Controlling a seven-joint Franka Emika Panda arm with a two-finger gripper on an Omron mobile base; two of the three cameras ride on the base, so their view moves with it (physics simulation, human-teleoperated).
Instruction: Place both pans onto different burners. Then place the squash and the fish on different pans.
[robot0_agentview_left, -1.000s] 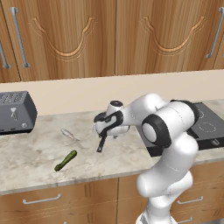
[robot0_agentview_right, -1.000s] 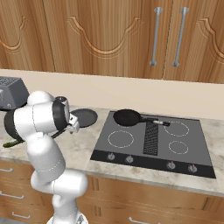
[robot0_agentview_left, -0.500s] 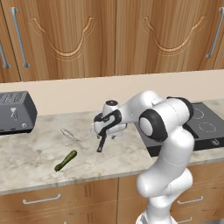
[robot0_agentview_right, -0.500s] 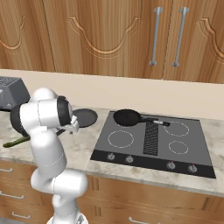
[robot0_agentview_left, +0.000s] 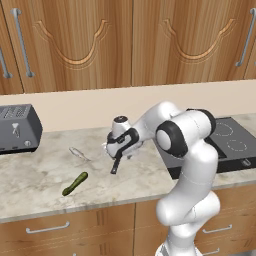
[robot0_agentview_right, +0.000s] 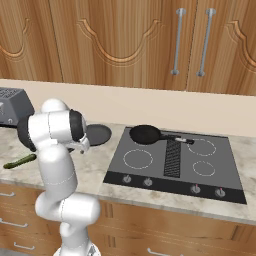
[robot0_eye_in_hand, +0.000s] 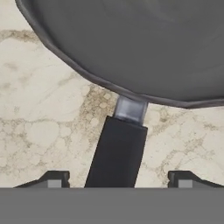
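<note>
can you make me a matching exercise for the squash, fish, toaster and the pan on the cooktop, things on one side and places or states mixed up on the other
Things:
1. squash
2. fish
3. toaster
4. pan on the cooktop

Places or states:
A. on the back left burner, handle pointing right
B. at the far left of the counter, against the wall
C. on the counter near its front edge, dark green
D. on the counter between the toaster and the arm, silvery

Pairs: 1-C, 2-D, 3-B, 4-A
</note>
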